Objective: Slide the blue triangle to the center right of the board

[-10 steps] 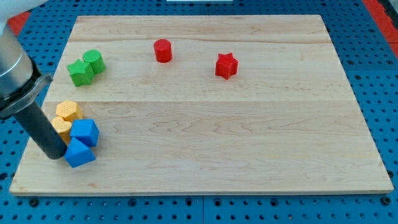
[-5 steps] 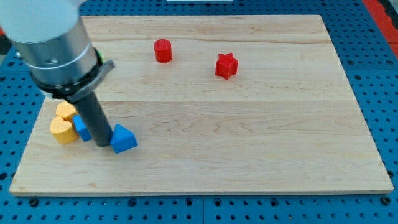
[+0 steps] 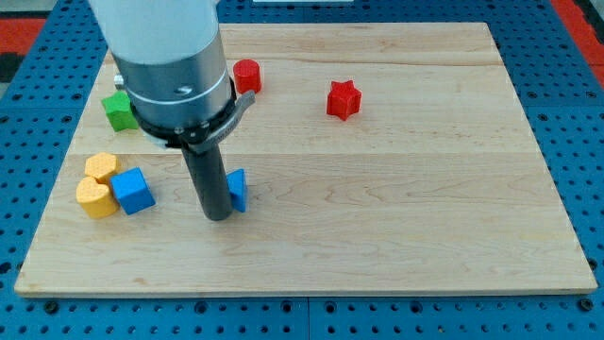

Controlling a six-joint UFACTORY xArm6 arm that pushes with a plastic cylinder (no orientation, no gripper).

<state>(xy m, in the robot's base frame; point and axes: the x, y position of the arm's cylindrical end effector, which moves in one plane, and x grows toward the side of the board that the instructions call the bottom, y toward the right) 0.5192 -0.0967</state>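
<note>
The blue triangle (image 3: 238, 189) lies left of centre, touched on its left by my tip (image 3: 218, 215). No fingers are fitted. A straight rightward push, centred behind it, should be held so it is not spun off.

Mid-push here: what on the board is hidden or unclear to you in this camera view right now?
- Blue triangle: the rod covers its left part, so its full outline is hidden.
- My tip: at the triangle's left; actual contact cannot be confirmed.
- Green blocks: the arm's body hides the cylinder; the star is mostly in view.
- Red cylinder: its left edge is hidden by the arm.
</note>
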